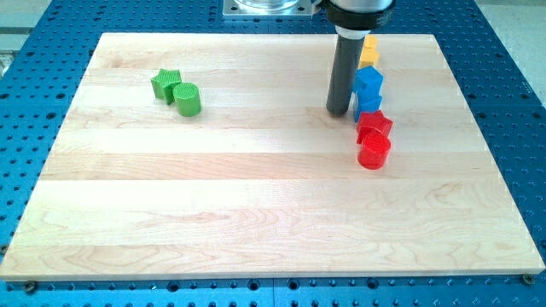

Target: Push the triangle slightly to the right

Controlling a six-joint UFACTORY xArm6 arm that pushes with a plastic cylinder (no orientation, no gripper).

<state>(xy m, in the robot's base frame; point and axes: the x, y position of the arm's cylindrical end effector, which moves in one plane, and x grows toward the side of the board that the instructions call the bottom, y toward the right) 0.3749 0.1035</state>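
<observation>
My tip (339, 112) rests on the wooden board (256, 213) in the upper right part of the view. Just to its right stands a column of blocks. From top to bottom these are two yellow blocks (369, 53), partly hidden by the rod, a blue block (369, 83), a second, lower blue piece (364, 106) whose shape I cannot make out, a red star (374, 126) and a red cylinder (374, 153). The tip is next to the left side of the blue blocks, with a very small gap or touching. I cannot tell for certain which block is the triangle.
A green star (165, 83) and a green cylinder (188, 99) sit together at the upper left of the board. The board lies on a blue perforated table (503, 51). The arm's base (266, 7) shows at the view's top.
</observation>
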